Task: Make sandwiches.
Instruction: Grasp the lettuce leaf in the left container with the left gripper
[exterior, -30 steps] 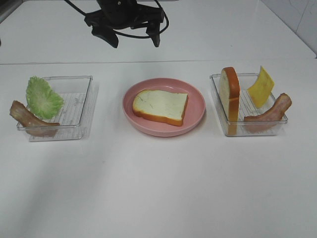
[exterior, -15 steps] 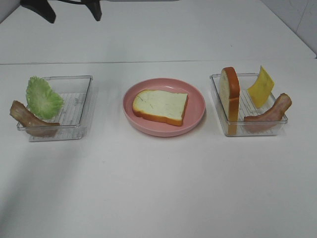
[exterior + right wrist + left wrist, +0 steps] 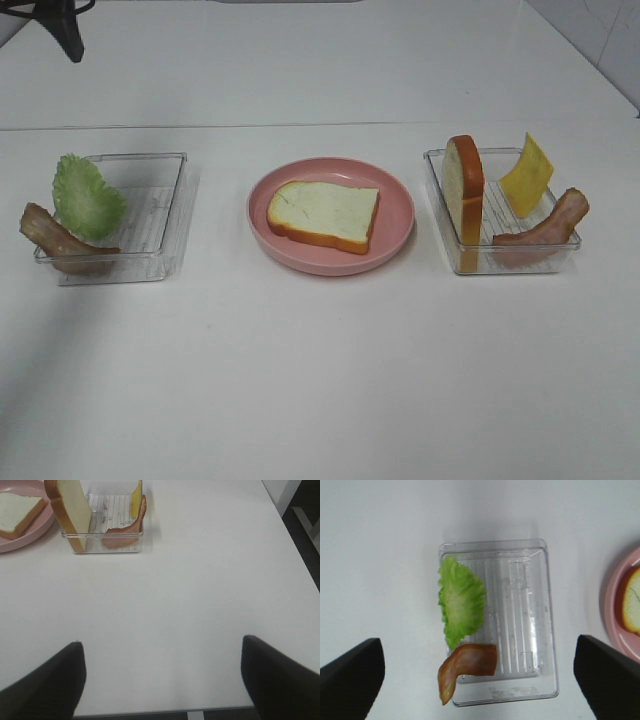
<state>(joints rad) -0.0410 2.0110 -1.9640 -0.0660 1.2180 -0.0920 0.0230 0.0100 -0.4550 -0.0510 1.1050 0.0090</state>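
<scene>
Our left hand (image 3: 480,680) hangs fingers wide apart over the clear tray (image 3: 530,605) at frame left; we should pinch the lettuce leaf (image 3: 461,600) by its raised edge, clear of the bacon strip (image 3: 467,667), then lay it flat on the bread slice (image 3: 323,213) at centre

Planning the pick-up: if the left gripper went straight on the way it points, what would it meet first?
Probably the lettuce leaf or bacon strip in the clear tray below the open left gripper; depth is unclear.
</scene>
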